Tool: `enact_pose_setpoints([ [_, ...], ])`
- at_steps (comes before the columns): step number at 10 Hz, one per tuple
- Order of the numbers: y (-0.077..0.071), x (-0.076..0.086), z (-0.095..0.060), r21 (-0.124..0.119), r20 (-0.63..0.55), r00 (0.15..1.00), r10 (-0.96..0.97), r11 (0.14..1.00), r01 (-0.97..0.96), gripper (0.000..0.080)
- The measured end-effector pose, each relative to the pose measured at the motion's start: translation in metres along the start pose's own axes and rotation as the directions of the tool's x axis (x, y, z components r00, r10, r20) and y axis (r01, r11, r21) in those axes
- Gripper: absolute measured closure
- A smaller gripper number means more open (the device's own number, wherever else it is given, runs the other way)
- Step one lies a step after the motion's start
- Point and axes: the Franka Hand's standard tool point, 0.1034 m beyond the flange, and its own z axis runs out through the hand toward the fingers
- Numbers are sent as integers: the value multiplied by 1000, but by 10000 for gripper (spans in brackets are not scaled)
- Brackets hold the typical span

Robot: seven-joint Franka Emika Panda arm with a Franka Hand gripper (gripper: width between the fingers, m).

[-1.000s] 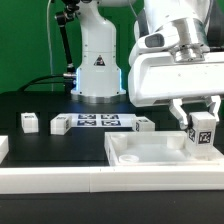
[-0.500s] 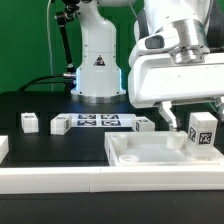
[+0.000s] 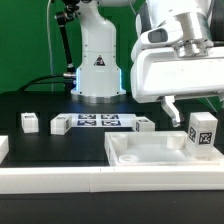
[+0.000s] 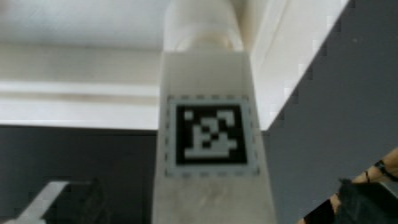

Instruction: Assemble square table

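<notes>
Claw (image 3: 197, 108) was spread and gripping nothing. The one finger (image 3: 171, 110) clear in the exterior view hung beside the upright white blocky leg (image 3: 203, 129), off to the exterior view's left and apart from it. The other finger was mostly cut off by the frame edge.

The upright leg stood on the white square plastic slab with a raised rim (image 3: 150, 158), at the slab's end on the exterior view's right, with its black-and-white tag facing the camera. The slab lay flat on the black surface (image 3: 40, 142), just behind the long white border bar (image 3: 60, 181) that ran along the front.

Three loose white tagged legs sat in a row farther back, well apart from the slab's upright one:
- The first (image 3: 30, 122) was toward the exterior view's left.
- The second (image 3: 59, 125) was just beside the marker board (image 3: 98, 122).
- The third (image 3: 144, 124) was at the board's other end, near the slab's back rim.

The white robot base (image 3: 98, 65) stood behind the board.

In the wrist view the upright leg (image 4: 210, 130) filled the middle, its tag square to the lens and pale slab plastic behind it. Blurred shapes flanked it at the frame's edge, too soft to tell what they were. Whether the leg was seated in the slab couldn't be told from either view.
</notes>
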Motion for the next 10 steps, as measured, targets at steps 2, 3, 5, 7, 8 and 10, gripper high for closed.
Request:
enact_pose_setpoints([
  [2,2,10,-4,11,39,999,7,1000,-7,151],
  [3,2,9,-3,9,32,999,6,1000,-7,151],
  [5,-5,0,-1,43,181,984,6,999,-14,151],
  [7,-6,1,2,65,289,957,3,998,-22,151],
  [8,-5,0,2,80,368,930,0,996,-31,151],
  [10,-5,2,6,100,463,886,-5,994,-46,151],
])
